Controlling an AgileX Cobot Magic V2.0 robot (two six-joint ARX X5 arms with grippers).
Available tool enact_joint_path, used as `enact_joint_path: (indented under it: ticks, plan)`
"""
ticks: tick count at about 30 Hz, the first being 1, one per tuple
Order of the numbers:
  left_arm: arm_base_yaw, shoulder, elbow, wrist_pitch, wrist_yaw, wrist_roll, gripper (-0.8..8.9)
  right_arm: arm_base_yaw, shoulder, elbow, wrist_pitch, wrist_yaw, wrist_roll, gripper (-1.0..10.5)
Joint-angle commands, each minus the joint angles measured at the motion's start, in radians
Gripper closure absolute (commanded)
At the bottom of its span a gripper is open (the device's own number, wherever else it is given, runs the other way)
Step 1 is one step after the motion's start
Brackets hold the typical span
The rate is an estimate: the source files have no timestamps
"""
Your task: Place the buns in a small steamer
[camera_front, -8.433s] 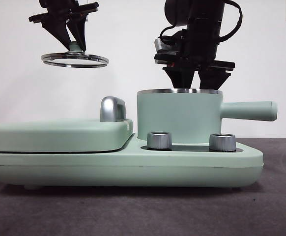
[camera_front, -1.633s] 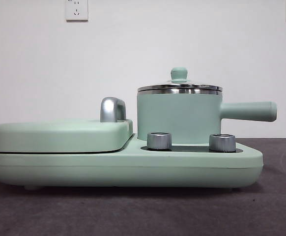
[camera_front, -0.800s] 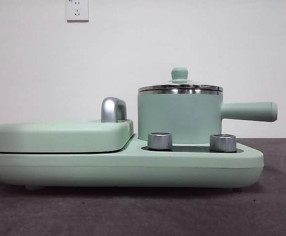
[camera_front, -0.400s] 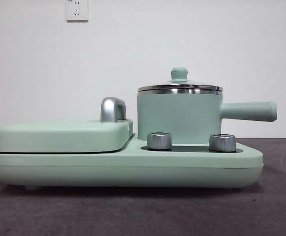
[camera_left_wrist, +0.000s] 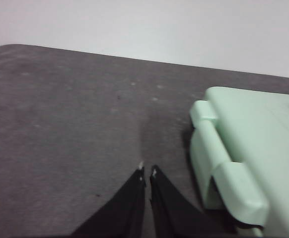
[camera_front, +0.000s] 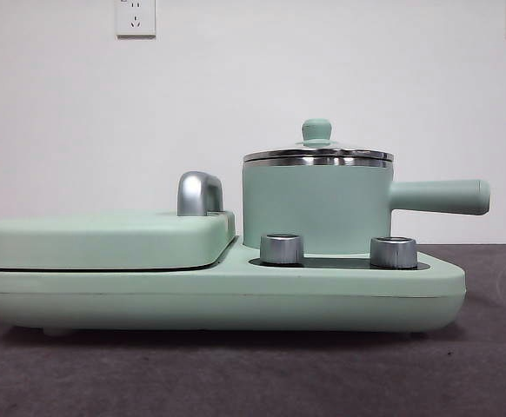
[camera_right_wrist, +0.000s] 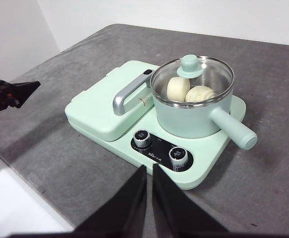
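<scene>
I saw both buns [camera_right_wrist: 189, 91] inside the lidded small steamer [camera_right_wrist: 191, 106] on its mint base (white wall behind), resting on the grey counter [camera_right_wrist: 75, 144]; my left end effector [camera_left_wrist: 147, 172] and right end effector [camera_right_wrist: 149, 169] hung closed, empty

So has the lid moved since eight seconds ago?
Yes. The lid now sits on the steamer, right of the chrome handle; earlier it hung above the griddle side.

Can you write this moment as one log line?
buns: inside small steamer | lid: on | left gripper: shut, away | right gripper: shut, away
</scene>
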Motion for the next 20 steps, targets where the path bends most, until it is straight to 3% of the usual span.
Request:
enact_joint_path:
  ticks: [1,20]
  plan:
    - [0.005,-0.003,-0.020,-0.044,-0.047,0.014,7.93,0.007,0.003,0.006,0.011,0.001,-0.004,9.3]
    - [0.005,-0.003,-0.019,-0.043,-0.057,0.025,7.93,0.007,0.003,0.006,0.011,0.001,-0.004,9.3]
